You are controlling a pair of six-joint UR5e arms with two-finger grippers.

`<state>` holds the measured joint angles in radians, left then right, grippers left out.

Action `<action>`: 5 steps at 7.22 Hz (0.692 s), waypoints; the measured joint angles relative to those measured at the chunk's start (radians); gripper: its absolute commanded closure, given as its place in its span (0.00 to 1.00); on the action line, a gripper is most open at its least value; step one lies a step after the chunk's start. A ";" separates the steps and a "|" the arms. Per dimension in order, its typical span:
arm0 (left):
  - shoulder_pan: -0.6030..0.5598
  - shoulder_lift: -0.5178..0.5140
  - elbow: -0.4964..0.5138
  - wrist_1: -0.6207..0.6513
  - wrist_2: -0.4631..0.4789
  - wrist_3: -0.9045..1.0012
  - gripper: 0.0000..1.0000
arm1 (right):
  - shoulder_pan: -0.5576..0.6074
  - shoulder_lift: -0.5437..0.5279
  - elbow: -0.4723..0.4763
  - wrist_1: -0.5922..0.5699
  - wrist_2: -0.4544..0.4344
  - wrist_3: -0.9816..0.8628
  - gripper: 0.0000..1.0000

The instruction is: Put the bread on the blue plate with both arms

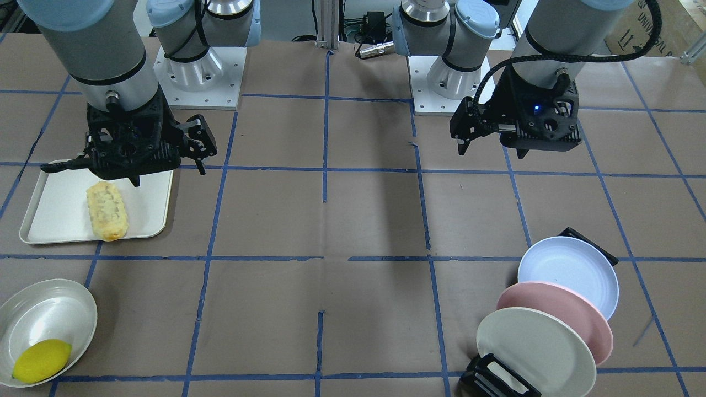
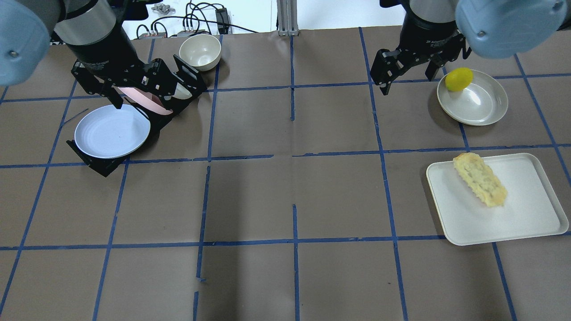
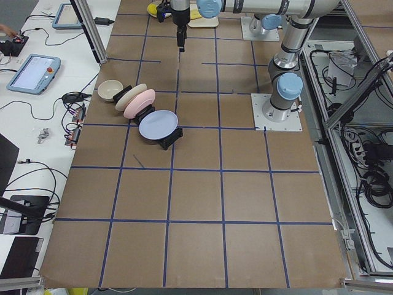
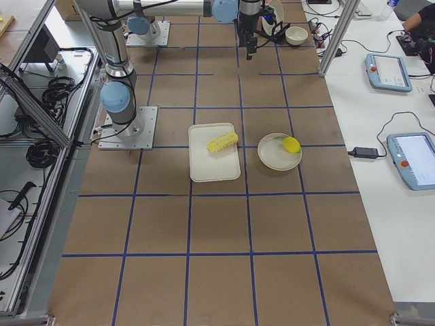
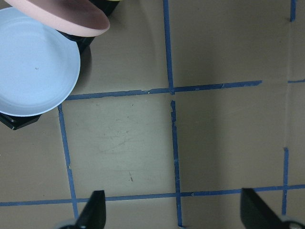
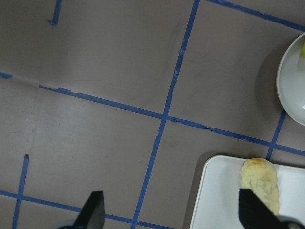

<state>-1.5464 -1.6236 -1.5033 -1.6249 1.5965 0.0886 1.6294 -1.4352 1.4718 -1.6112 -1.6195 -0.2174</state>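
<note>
The bread (image 1: 107, 211) lies on a white tray (image 1: 49, 215); it also shows in the overhead view (image 2: 480, 179) and at the lower right of the right wrist view (image 6: 261, 183). The blue plate (image 1: 573, 273) leans in a black rack, in the slot nearest the robot, and shows in the overhead view (image 2: 111, 131) and the left wrist view (image 5: 33, 67). My right gripper (image 1: 168, 172) hangs open and empty above the table beside the tray's far corner. My left gripper (image 1: 492, 149) hangs open and empty above the table, short of the rack.
A pink plate (image 1: 557, 311) and an off-white plate (image 1: 529, 347) lean in the same rack behind the blue one. A shallow bowl (image 1: 44, 314) holds a yellow lemon (image 1: 41, 359) beyond the tray. A small bowl (image 2: 200, 51) stands past the rack.
</note>
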 measured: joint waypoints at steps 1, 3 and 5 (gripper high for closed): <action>0.022 -0.004 -0.003 0.006 0.002 0.024 0.00 | 0.003 0.003 0.001 0.001 0.001 0.003 0.00; 0.204 -0.044 0.000 0.023 -0.024 0.196 0.00 | 0.003 0.005 0.004 0.002 0.001 0.002 0.00; 0.392 -0.149 0.011 0.062 -0.091 0.415 0.00 | -0.013 0.002 0.023 0.000 -0.001 -0.009 0.01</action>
<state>-1.1549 -1.7724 -1.4928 -1.5634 1.5057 0.5040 1.6163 -1.4330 1.4952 -1.6109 -1.6207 -0.2259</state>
